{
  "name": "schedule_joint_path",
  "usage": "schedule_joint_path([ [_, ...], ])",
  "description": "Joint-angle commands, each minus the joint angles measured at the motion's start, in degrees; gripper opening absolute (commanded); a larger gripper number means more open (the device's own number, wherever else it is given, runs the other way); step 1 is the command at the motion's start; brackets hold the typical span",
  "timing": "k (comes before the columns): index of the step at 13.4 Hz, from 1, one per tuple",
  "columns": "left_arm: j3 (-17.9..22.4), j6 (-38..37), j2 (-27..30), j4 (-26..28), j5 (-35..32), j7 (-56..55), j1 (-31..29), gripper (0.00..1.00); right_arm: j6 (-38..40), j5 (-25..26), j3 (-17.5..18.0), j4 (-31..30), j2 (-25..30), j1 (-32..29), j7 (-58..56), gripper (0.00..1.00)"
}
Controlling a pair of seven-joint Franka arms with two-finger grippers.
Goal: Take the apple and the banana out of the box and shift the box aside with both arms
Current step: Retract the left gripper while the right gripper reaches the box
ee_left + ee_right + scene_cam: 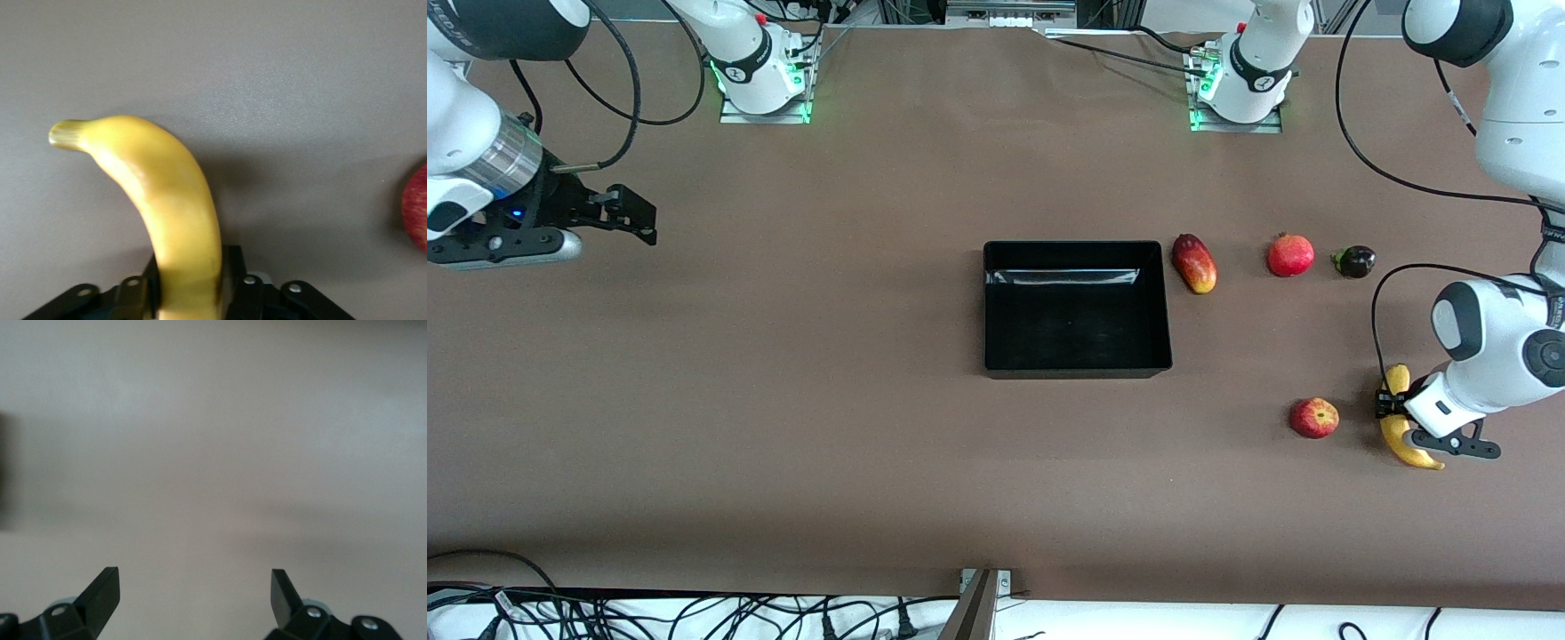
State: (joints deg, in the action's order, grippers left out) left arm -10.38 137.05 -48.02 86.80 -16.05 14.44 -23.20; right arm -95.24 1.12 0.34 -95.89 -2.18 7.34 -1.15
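Note:
The yellow banana (1405,427) lies at the left arm's end of the table, beside the red-yellow apple (1313,418). My left gripper (1392,411) is low over the banana's middle, with its fingers opening on both sides of it; the left wrist view shows the banana (167,200) between the fingers (190,287), with the apple's edge (417,207) at the side. The black box (1076,307) sits mid-table, empty. My right gripper (640,222) moves open and empty above the right arm's end of the table; it also shows in the right wrist view (193,587) over bare tabletop.
A mango (1194,263), a pomegranate (1290,255) and a small dark fruit (1354,261) lie in a row beside the box, farther from the front camera than the apple. Cables hang along the table's near edge.

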Motion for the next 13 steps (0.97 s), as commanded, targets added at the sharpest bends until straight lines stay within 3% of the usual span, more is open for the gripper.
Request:
schedule_joint_path([
  [1,0.62,-0.72,1.61,0.04,-1.79,-1.43,0.78,1.0,2.08,0.11,0.1,0.7,-1.68,5.03,-1.49,1.0],
  [2,0.53,-4.21,5.18,1.43,-1.62,-0.91,0.7,1.0,1.29,-0.85,0.1,0.96,-3.52,6.7,-0.96,1.0],
  [4,0.01,-18.84,13.36,1.36,-0.05,-0.38,0.7,1.0,-3.0,-5.06,0.1,1.05,-7.38,10.83,3.14,1.0],
  [6,0.35,-29.95,21.35,1.18,4.51,2.77,2.09,1.0,-9.05,-5.61,0.1,1.05,-11.51,16.45,12.18,1.0],
  [10,1.84,-42.11,33.14,0.92,9.09,3.84,6.13,1.0,-21.98,-5.78,0.1,5.51,-25.12,25.94,25.72,0.98],
  [13,14.72,-47.03,40.79,0.74,18.04,2.53,19.19,1.0,-28.22,-5.96,0.1,11.33,-34.53,31.75,34.87,0.98],
])
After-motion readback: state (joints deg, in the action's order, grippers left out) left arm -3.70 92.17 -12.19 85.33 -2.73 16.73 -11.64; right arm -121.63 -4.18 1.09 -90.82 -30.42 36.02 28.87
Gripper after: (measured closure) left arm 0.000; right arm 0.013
